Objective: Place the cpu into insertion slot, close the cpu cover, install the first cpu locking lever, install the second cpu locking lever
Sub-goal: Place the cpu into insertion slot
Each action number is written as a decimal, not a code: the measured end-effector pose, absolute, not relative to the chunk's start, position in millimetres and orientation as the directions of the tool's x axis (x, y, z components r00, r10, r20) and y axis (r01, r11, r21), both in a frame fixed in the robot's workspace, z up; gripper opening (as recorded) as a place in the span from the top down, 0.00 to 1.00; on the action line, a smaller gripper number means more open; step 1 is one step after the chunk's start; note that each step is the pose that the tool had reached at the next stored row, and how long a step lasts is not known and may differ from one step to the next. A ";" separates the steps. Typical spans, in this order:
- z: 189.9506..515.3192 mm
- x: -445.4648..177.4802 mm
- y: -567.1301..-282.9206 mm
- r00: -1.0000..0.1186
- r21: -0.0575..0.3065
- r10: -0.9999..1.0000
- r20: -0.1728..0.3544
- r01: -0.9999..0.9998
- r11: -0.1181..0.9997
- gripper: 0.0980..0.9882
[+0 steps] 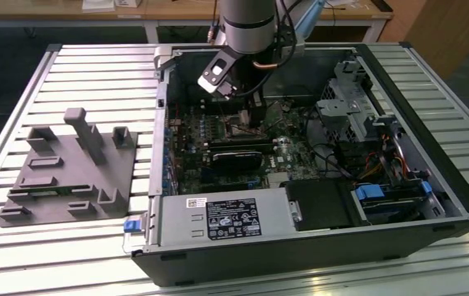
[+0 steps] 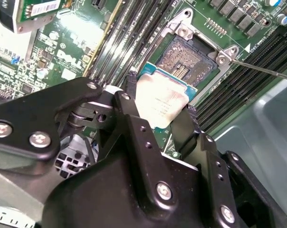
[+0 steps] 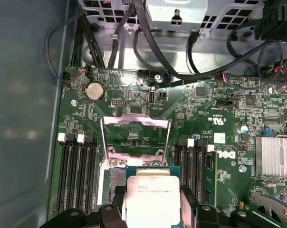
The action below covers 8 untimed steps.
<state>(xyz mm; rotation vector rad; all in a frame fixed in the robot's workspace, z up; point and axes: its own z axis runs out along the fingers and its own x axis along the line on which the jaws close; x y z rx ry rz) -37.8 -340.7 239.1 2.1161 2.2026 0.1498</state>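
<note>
Black two-finger gripper (image 2: 158, 107), nearest the lens in both wrist views, is clamped on the cpu (image 2: 161, 100), a small flat square chip with a dull silvery metal top and a green edge. One finger (image 2: 131, 118) bears on each of two opposite sides of the chip; the other two sides are free.

Position of the chip: held above the green motherboard, at the near rim of the insertion slot (image 2: 191, 57), a small square dark socket with a silvery metal rim. The socket lies straight ahead of the chip, on the side away from the gripper body. The chip's leading edge overlaps the socket's near rim, and most of the socket's dark field is uncovered. Whether chip and rim touch cannot be told. Judged from this, the chip is not seated.

In the first wrist view the cpu (image 3: 150, 194) overlaps the insertion slot (image 3: 116, 179). The cpu cover (image 3: 134, 121), a thin silvery metal frame with a cut-out centre, stands raised just beyond the socket, clear of it.

In the exterior view the gripper (image 1: 249, 117) reaches down inside the open black computer case (image 1: 300, 256), directly over the insertion slot (image 1: 236, 127).
</note>
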 end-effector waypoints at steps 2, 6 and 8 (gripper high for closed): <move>237.3 -38.2 -339.2 -0.041 0.128 0.999 0.007 0.991 0.039 0.51; 234.4 -39.2 -335.6 -0.041 0.128 0.999 0.006 0.991 0.039 0.51; 232.9 -40.7 -334.1 -0.040 0.128 0.999 0.003 0.991 0.040 0.51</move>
